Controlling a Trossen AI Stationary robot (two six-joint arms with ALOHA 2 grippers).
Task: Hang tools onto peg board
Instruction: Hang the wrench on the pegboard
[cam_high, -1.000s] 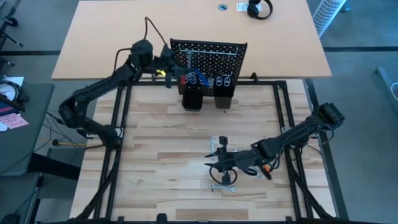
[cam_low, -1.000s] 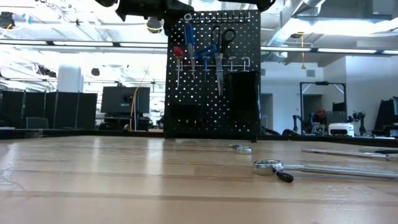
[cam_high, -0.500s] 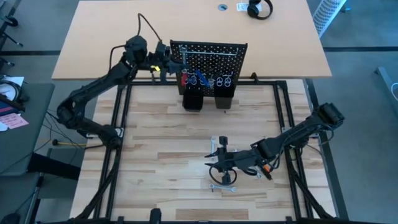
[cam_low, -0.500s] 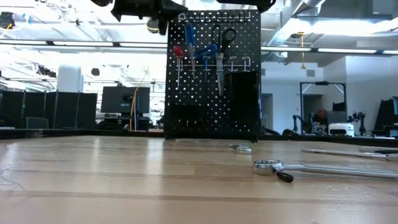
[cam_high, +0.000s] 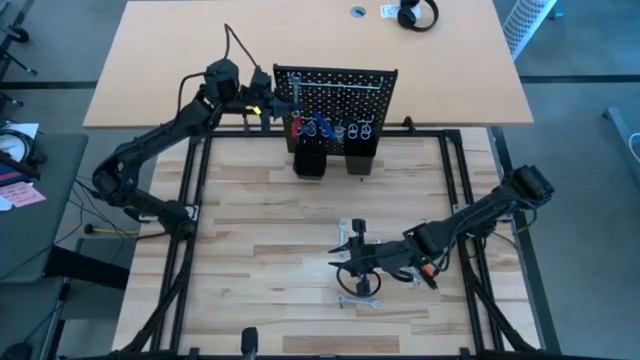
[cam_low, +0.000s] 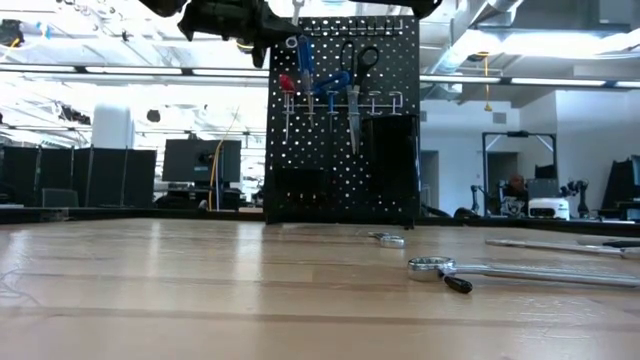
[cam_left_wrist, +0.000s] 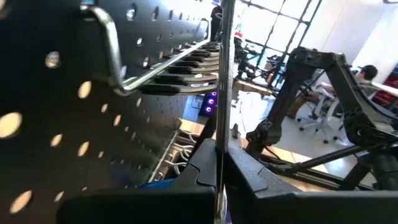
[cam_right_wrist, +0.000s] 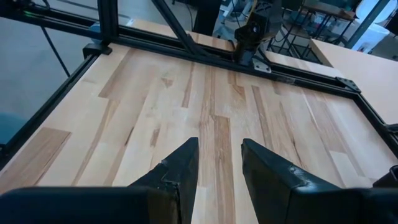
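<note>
- Peg board upright at far edge of table. Already hung on it: blue-handled tools, a red-handled tool, black scissors.
- Two black cups at board base; contents not readable.
- Left gripper up at board's left edge, near the top hook row. Jaws clamped tight on a thin silver wrench; in left wrist view the shank runs straight up between the fingers, right beside a silver hook.
- Judgement: hang step in hand, wrench not yet on a hook; alignment with hook is the fiddly bit.
- Right gripper well above the near-middle part of the table, jaws partly apart, nothing between them in right wrist view, only bare wood ahead.
- Left on table: long silver wrench with ring end, a smaller silver piece behind it, another wrench and a dark tool beside the right gripper.
- Rough progress: about half done; several hung, one in hand, at least three or four on the table.
- Risk: thin wrench slipping or twisting in grip while threading onto hook.
</note>
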